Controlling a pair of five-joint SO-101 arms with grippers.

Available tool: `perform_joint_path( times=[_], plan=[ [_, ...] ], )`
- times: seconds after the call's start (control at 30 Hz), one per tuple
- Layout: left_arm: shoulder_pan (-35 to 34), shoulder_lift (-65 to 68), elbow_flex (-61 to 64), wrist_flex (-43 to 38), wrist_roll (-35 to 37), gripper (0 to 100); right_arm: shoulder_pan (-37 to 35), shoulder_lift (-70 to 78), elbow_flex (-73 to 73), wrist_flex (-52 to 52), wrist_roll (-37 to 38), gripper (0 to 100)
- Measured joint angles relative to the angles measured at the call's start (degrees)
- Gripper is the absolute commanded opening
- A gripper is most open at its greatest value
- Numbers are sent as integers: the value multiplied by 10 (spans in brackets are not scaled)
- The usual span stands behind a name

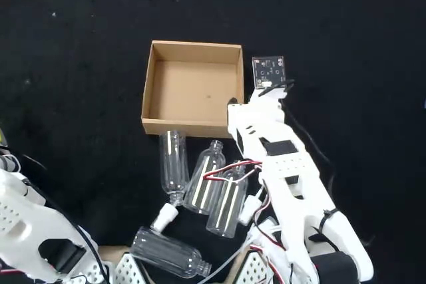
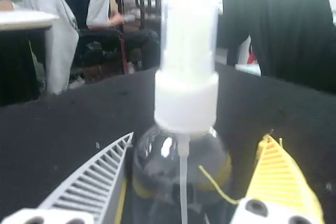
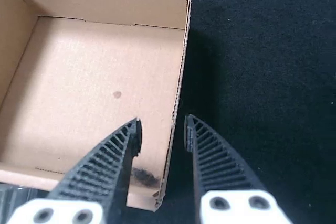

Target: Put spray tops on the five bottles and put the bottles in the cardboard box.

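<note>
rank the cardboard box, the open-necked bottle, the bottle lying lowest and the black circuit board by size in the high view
1. cardboard box, clearly largest
2. open-necked bottle and bottle lying lowest, too alike to split
3. black circuit board, smallest

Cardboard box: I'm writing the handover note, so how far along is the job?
Done: one spray top sits on the bottle between the left gripper's open jaws. In hand: nothing; the right gripper hangs over one wall of the cardboard box, jaws open. Left: no bottle is in the box yet, four bottles lie on the table, at least two with bare necks, and all five need boxing.
</note>
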Motion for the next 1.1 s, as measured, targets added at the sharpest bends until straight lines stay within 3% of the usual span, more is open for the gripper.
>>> perform_joint_path(
  times=[0.73,0.8,0.93,1.03,1.1],
  plan=[
    [0,0,0,7,0,327,0,0,0,0,0,116],
    [0,0,0,7,0,272,0,0,0,0,0,116],
    [0,0,0,7,0,15,0,0,0,0,0,116],
    [0,0,1,5,0,83,0,0,0,0,0,116],
    [0,0,2,-11,0,41,0,0,0,0,0,117]
  ],
)
